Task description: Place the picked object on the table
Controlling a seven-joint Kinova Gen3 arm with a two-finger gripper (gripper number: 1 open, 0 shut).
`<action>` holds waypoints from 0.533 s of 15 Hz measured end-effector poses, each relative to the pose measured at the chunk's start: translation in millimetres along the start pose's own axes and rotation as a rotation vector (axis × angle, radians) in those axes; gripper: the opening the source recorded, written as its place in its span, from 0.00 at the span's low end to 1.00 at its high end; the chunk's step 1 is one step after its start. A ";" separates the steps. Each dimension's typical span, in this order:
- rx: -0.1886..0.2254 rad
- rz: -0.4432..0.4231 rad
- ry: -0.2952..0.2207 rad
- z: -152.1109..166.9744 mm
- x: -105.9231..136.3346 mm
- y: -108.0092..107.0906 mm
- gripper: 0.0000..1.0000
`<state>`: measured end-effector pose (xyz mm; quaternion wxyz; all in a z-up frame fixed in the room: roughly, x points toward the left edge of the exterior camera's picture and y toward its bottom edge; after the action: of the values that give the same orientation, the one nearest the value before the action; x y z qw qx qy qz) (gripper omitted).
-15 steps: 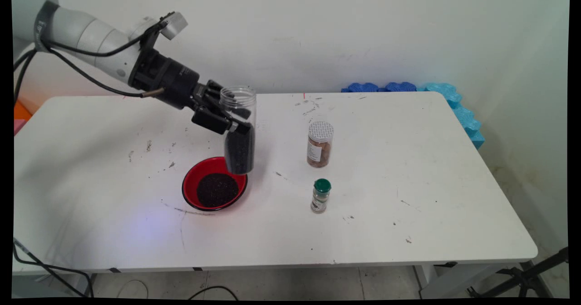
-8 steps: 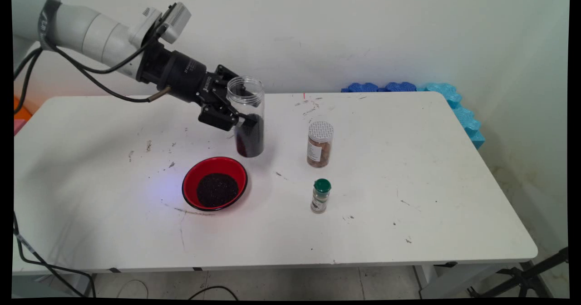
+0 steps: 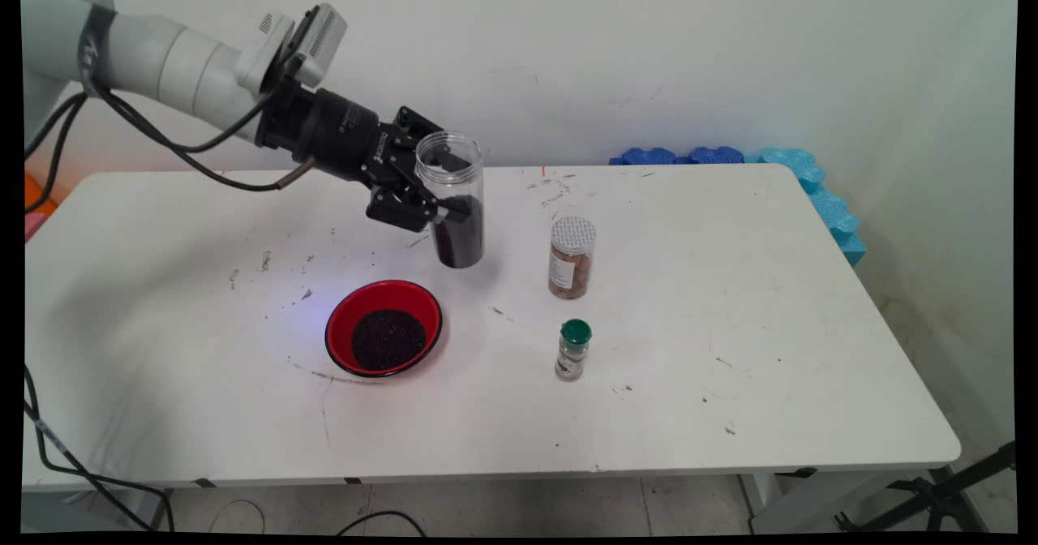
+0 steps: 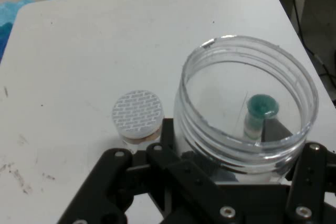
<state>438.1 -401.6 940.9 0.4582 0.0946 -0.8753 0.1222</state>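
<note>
Jar [image 3: 455,200] of dark grains, pinched by the fingers [image 3: 444,213], hangs nearly upright, open mouth up.

The clear jar [image 3: 454,200], part filled with dark grains and clamped in the gripper [image 3: 434,204], has been carried up and away from the red bowl [image 3: 383,328]. A second ago it was hanging over the bowl's far right rim, overlapping it in the main view; now it is held clear of the bowl, beyond it and to its right. The jar has also been brought more nearly upright, its open mouth on top. The arm's wrist has been raised with it.
</note>
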 end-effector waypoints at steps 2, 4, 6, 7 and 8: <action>0.003 0.000 0.002 4.8 -4.8 3.5 0.00; 0.006 -0.008 0.001 11.8 -12.5 8.0 0.00; 0.007 -0.024 -0.001 19.5 -20.2 12.9 0.00; 0.007 -0.032 -0.003 23.8 -24.3 15.4 0.00; 0.008 -0.039 -0.005 27.5 -28.1 17.5 0.00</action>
<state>427.5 -391.8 900.3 0.4577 0.1136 -0.8741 0.1165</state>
